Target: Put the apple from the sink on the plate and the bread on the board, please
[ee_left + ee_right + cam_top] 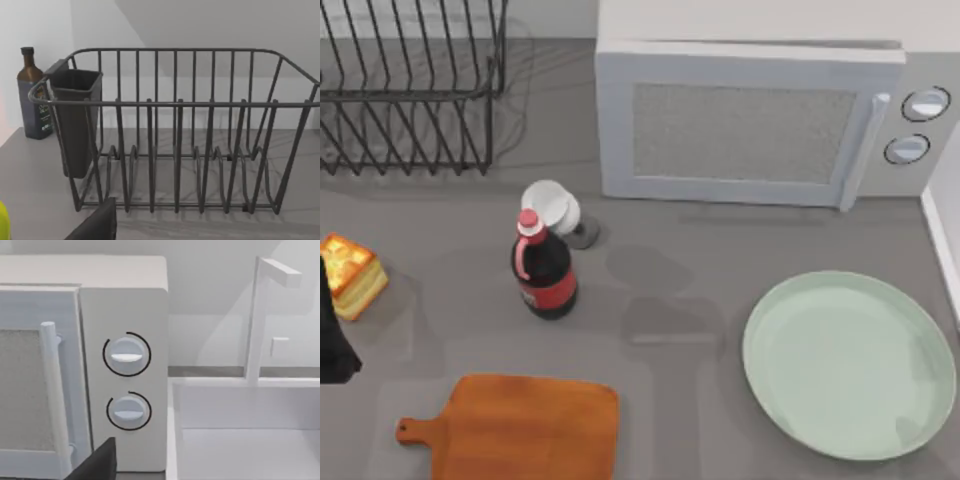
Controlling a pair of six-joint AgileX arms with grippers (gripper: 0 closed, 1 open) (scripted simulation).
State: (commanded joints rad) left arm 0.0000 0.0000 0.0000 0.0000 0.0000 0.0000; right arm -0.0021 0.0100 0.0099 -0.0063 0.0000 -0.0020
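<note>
The bread [350, 272], a golden-topped chunk with pale sides, lies at the table's far left edge. A dark part of my left gripper [332, 345] shows just in front of it at that same edge. The orange-brown board [525, 428] lies flat at the front left, handle pointing left. At the front right rests the pale green plate [850, 365], bare. The white sink [240, 405] faces my right gripper [97, 462], whose dark tip shows low in the right wrist view. The apple is out of view.
A cola bottle [542, 270] with a red cap stands mid-table, a white cup [552, 208] just behind it. A wire dish rack [410, 90] fills the back left, a microwave [750, 120] the back. A faucet [257, 315] rises behind the sink. A dark bottle [32, 95] stands beside the rack.
</note>
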